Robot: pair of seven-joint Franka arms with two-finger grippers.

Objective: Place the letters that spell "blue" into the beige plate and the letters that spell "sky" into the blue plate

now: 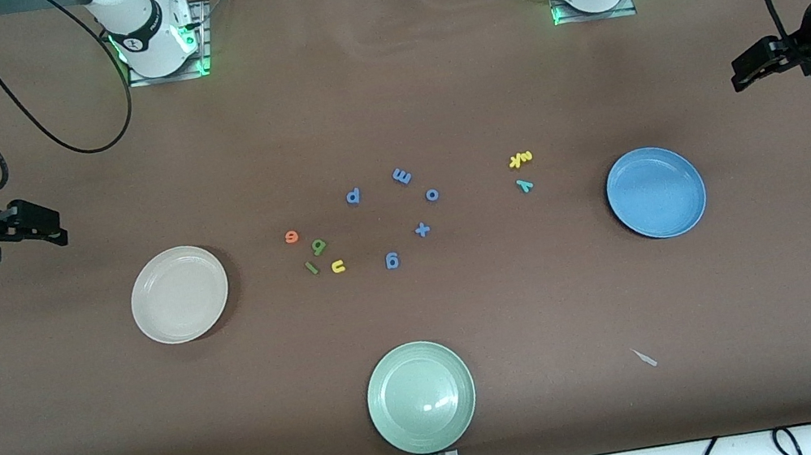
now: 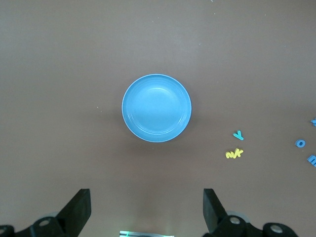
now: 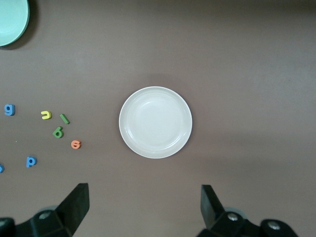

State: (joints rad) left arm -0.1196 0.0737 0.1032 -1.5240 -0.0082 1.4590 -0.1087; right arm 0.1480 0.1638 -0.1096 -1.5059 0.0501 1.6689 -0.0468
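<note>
Brown cloth covers the bench [image 1: 381,83], with cables trailing along its edges. Both arms wait at the ends. The left tool [image 2: 147,210], fingers apart and empty, hangs over bare cloth, the blue plate [image 2: 156,107] below it and the yellow s, k [image 2: 234,153] and teal y [image 2: 238,134] near that plate. The right tool [image 3: 144,207], fingers apart, hangs likewise with the beige plate [image 3: 155,122] below; orange e [image 3: 75,144], green b [image 3: 58,132], l bar [image 3: 64,118] and yellow u [image 3: 46,115] lie beside that plate. A pale green plate [image 1: 421,396] and blue letters [image 1: 422,229] remain.
</note>
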